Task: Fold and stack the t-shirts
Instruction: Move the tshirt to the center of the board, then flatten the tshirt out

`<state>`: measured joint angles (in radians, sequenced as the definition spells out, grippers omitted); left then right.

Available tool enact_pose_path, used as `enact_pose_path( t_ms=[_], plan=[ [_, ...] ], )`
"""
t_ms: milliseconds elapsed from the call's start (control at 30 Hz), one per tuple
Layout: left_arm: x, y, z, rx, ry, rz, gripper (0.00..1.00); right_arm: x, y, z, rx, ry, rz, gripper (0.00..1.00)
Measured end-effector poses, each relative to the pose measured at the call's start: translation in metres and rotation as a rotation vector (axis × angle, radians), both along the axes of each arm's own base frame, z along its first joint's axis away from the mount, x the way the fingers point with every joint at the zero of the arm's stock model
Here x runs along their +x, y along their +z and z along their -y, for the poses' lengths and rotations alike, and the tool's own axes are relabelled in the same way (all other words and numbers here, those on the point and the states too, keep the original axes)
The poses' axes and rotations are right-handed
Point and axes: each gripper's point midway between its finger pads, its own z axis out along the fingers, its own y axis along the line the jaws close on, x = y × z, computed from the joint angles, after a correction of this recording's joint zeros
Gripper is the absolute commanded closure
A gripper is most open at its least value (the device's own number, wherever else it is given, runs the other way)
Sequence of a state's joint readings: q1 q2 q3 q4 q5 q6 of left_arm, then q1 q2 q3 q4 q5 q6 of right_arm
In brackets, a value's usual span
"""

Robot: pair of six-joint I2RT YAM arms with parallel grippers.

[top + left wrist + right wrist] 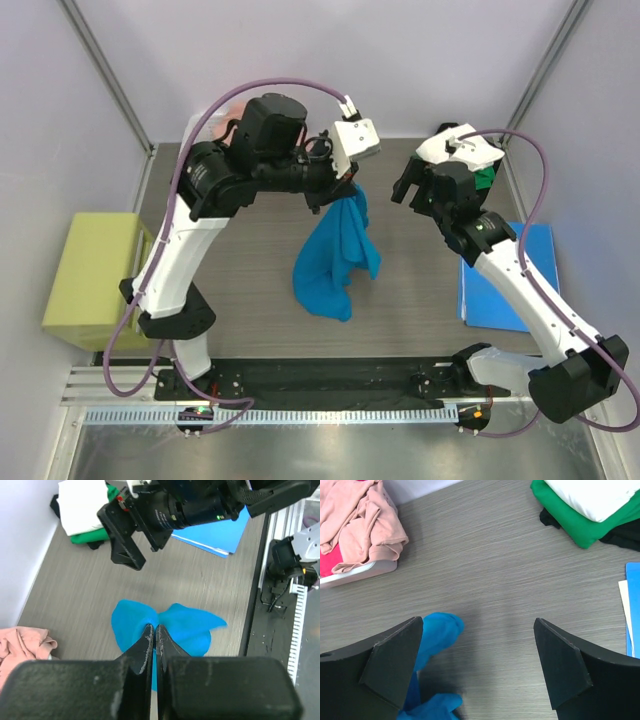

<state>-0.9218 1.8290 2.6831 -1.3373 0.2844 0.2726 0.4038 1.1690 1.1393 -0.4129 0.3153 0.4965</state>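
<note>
With your left tool (152,630) pinched shut on the dangling teal-blue t-shirt (335,255), bring the wide-open, empty right tool (477,630) toward nine o'clock to catch a free edge.

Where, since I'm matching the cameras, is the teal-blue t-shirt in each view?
Top external: teal-blue t-shirt centre, hanging from the left tool.
Left wrist: teal-blue t-shirt lower centre, pinched in that tool.
Right wrist: teal-blue t-shirt bottom left.
Shared landmark: blue sheet, top right in left wrist, right edge in right wrist.
</note>
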Motion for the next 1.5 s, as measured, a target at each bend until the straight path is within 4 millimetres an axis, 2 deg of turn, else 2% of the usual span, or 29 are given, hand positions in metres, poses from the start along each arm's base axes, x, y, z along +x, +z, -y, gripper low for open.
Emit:
enact_pose_path(
  t_ms=[100, 167, 300, 400, 500, 567, 633, 733, 800, 1000, 1067, 1167, 1333, 1500],
  plan=[
    [0.001, 0.004, -0.002, -0.014, 0.011, 0.003, 1.0, 0.0, -0.002, 0.003, -0.006, -0.015, -0.001, 0.02],
    [0.001, -0.007, -0.004, 0.017, 0.013, -0.019, 1.0, -0.001, -0.005, 0.005, -0.012, -0.024, -0.006, 0.02],
    [0.006, -0.044, -0.018, 0.11, 0.034, -0.116, 1.0, -0.001, -0.011, 0.007, -0.022, -0.034, -0.016, 0.02],
    [0.027, -0.064, -0.052, 0.144, 0.113, -0.193, 1.0, 0.001, -0.014, 0.006, -0.024, -0.035, -0.019, 0.0],
    [0.052, -0.083, -0.112, 0.166, 0.263, -0.251, 1.0, 0.006, -0.025, 0.003, -0.03, -0.027, -0.044, 0.0],
    [0.058, -0.094, -0.151, 0.173, 0.361, -0.267, 1.0, 0.01, -0.039, -0.002, -0.039, -0.014, -0.079, 0.0],
    [0.049, -0.105, -0.177, 0.19, 0.412, -0.279, 1.0, 0.012, -0.055, -0.006, -0.048, 0.0, -0.121, 0.0],
    [0.036, -0.119, -0.201, 0.198, 0.454, -0.288, 1.0, 0.013, -0.083, -0.014, -0.052, 0.034, -0.197, 0.0],
    [0.037, -0.129, -0.212, 0.205, 0.481, -0.307, 1.0, 0.01, -0.099, -0.021, -0.044, 0.066, -0.24, 0.0],
    [0.066, -0.171, -0.225, 0.239, 0.523, -0.406, 1.0, -0.005, -0.123, -0.047, 0.016, 0.212, -0.33, 0.03],
    [0.074, -0.182, -0.226, 0.246, 0.528, -0.442, 1.0, -0.012, -0.129, -0.059, 0.043, 0.276, -0.361, 0.04],
    [0.083, -0.189, -0.226, 0.245, 0.531, -0.456, 1.0, -0.034, -0.143, -0.081, 0.061, 0.386, -0.41, 0.07],
    [0.089, -0.189, -0.227, 0.229, 0.537, -0.443, 1.0, -0.085, -0.161, -0.124, 0.043, 0.577, -0.492, 0.04],
    [0.102, -0.201, -0.245, 0.214, 0.59, -0.476, 1.0, -0.132, -0.166, -0.163, -0.003, 0.745, -0.519, 0.08]
  ],
)
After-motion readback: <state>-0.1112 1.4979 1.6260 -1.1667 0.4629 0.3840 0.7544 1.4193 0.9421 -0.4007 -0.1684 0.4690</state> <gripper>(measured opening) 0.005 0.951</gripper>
